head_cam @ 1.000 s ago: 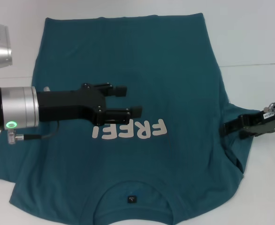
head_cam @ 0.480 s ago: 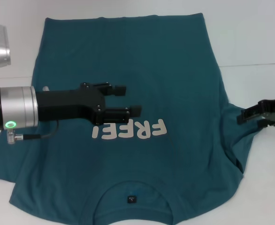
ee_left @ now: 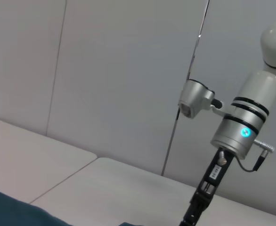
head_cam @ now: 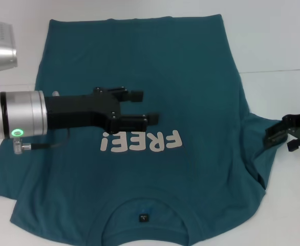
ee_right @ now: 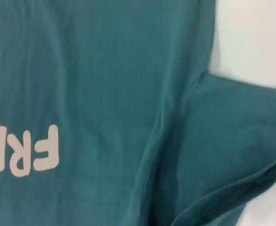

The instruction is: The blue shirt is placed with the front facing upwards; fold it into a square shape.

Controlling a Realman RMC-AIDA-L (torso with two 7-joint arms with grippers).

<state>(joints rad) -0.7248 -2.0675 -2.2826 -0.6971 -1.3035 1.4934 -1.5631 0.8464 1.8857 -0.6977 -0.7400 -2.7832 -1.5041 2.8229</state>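
A dark teal-blue shirt (head_cam: 140, 77) with whitish "FREE!" lettering (head_cam: 141, 141) and a small black neck label (head_cam: 144, 218) lies on a white table (head_cam: 278, 41). Both tools, left (head_cam: 144, 107) and right (head_cam: 289, 136), are black; the left arm is silver with a green light.

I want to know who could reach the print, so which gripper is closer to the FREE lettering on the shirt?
Left. The left gripper hovers high up near the FREE! print on the blue shirt; the right gripper is off by the shirt's right sleeve edge.
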